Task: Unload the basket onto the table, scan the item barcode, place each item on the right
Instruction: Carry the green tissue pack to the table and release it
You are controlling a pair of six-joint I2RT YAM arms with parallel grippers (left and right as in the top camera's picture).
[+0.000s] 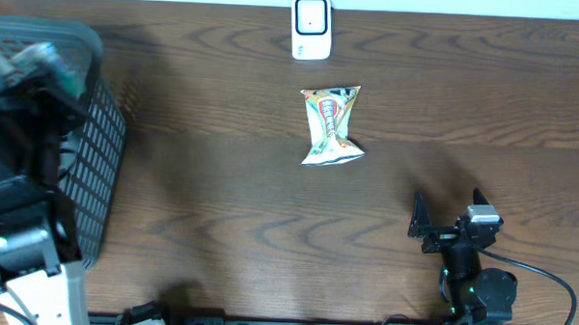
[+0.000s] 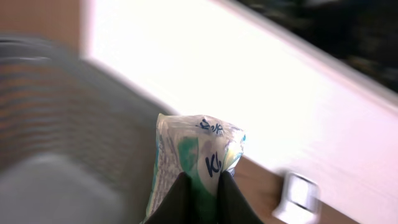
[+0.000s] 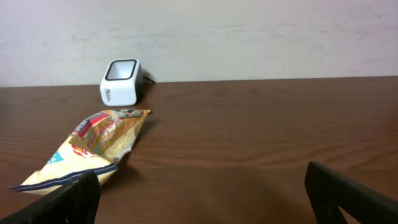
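Wooden table (image 1: 220, 208): left gripper (image 2: 203, 182) pinches a packet (image 2: 193, 146) thinly, so it could slip before the scanner (image 1: 312, 26); right gripper (image 1: 447, 211) gapes empty.

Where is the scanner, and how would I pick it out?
Look along the dark wooden table to its far edge, near the middle. The scanner stands there, just beyond the snack bag. It is a small white box with a dark window, smooth and hard-edged where the bag is crinkled and colourful.
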